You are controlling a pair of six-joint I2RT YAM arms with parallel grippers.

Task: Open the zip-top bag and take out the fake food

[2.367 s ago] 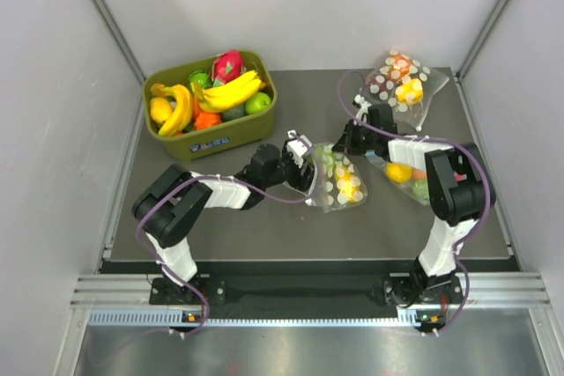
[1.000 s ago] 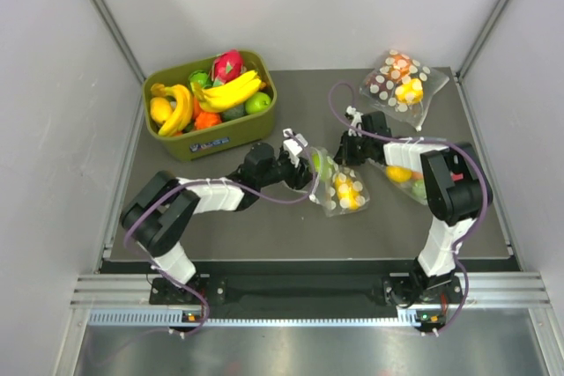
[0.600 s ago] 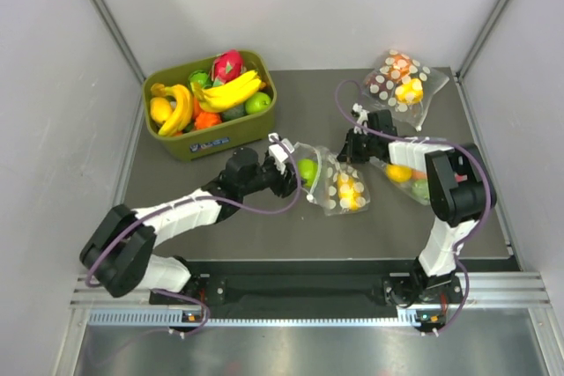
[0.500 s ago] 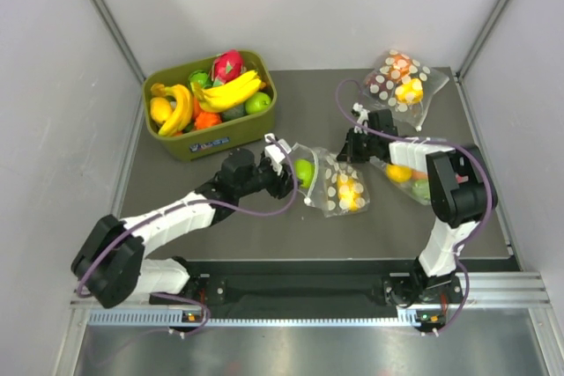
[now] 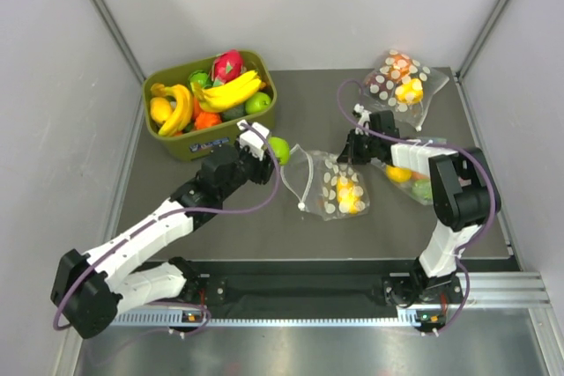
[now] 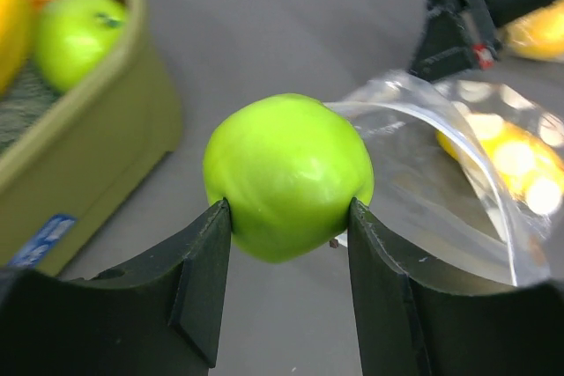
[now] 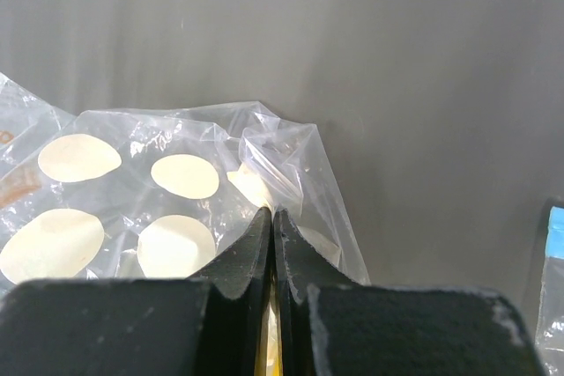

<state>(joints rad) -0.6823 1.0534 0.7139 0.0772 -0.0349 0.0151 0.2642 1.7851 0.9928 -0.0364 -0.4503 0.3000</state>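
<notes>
The dotted zip-top bag [image 5: 330,184] lies open in the middle of the table, with yellow fake fruit [image 5: 348,193] still inside. My left gripper [image 5: 269,147] is shut on a round green apple [image 5: 278,149], held clear of the bag's mouth and next to the green bin. In the left wrist view the apple [image 6: 287,175] sits between the two fingers, with the bag's open mouth [image 6: 441,173] behind it. My right gripper [image 5: 351,152] is shut on the bag's far corner. In the right wrist view its fingers pinch the dotted plastic [image 7: 264,173].
An olive green bin [image 5: 209,105] at the back left holds bananas, a pink dragon fruit and other toy fruit. A second dotted bag [image 5: 401,81] with orange and yellow pieces lies at the back right. A plain clear bag [image 5: 410,180] with fruit lies under my right arm.
My left gripper has pulled the green apple out of the bag and drawn it left toward the bin. My right gripper has kept its hold on the bag's corner.
</notes>
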